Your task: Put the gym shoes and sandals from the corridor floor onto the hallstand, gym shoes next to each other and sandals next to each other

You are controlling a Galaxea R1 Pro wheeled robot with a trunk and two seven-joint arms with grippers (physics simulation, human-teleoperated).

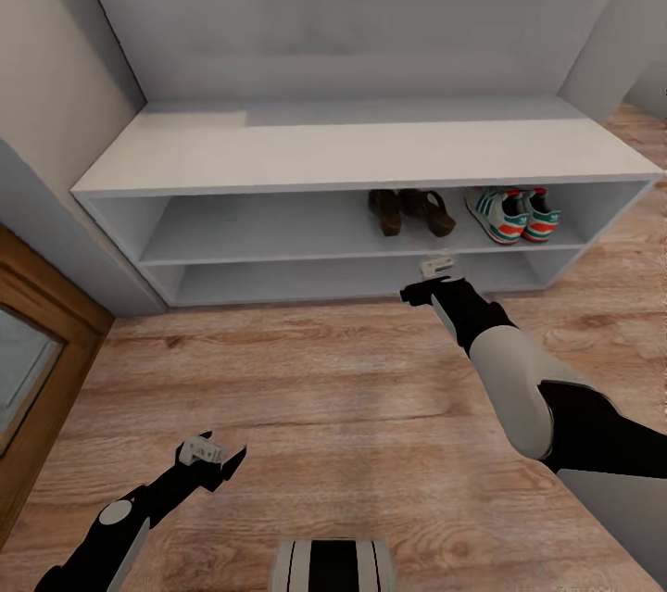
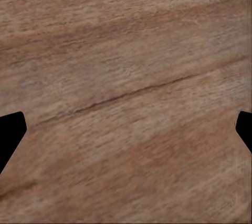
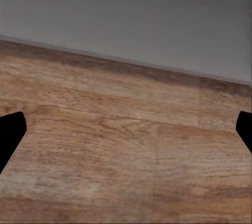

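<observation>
Nearest me, above the bare corridor floor (image 1: 352,388), the left gripper (image 1: 215,460) and right gripper (image 1: 431,282) hover with jaws wide and empty, while beyond, sandals (image 1: 410,211) and gym shoes (image 1: 512,213) sit paired on the hallstand (image 1: 352,157), so seemingly only backing away remains.

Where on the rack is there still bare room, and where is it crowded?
The hallstand top is bare, and so is the upper shelf left of the sandals. Its right part is crowded: sandals beside gym shoes. The lower shelf looks bare where visible.

The hallstand (image 1: 278,147) upper shelf holds two sandals (image 1: 410,210) beside two gym shoes (image 1: 512,213).
</observation>
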